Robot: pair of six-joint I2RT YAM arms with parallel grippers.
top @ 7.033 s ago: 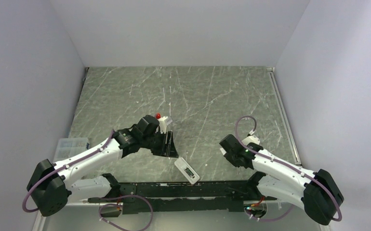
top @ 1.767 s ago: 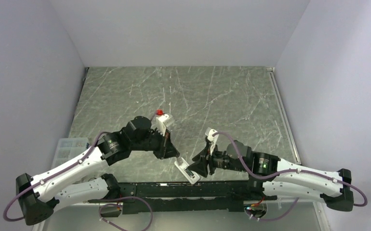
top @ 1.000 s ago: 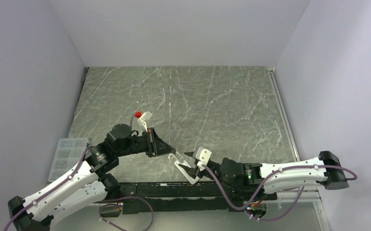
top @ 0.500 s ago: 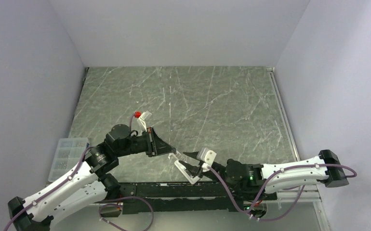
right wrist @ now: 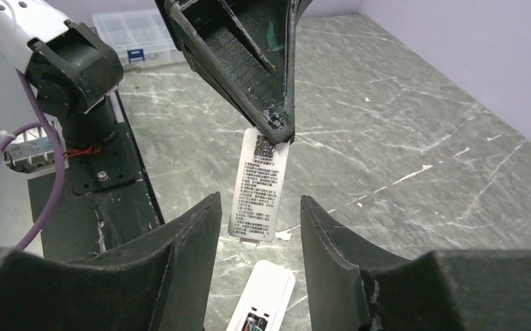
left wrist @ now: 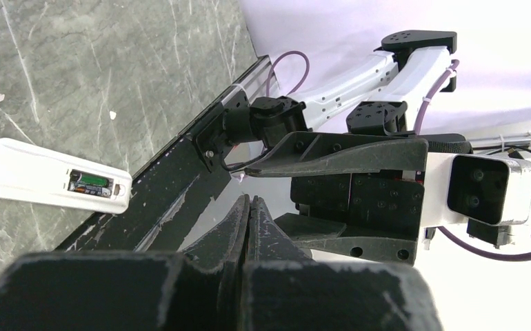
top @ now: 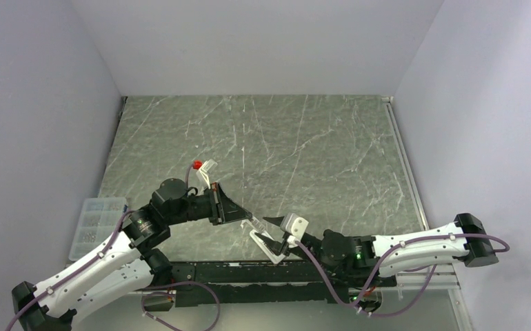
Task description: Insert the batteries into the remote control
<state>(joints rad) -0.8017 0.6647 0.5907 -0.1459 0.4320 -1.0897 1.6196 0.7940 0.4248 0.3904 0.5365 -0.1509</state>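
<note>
Remote control (right wrist: 268,293) (lower end cropped)

Lab cell; bare walls (top: 263,41), marbled tbl (top: 318,138)

White remote control (left wrist: 28,172) lies back-up, batteries (left wrist: 89,183) seated in its open compartment.
</note>
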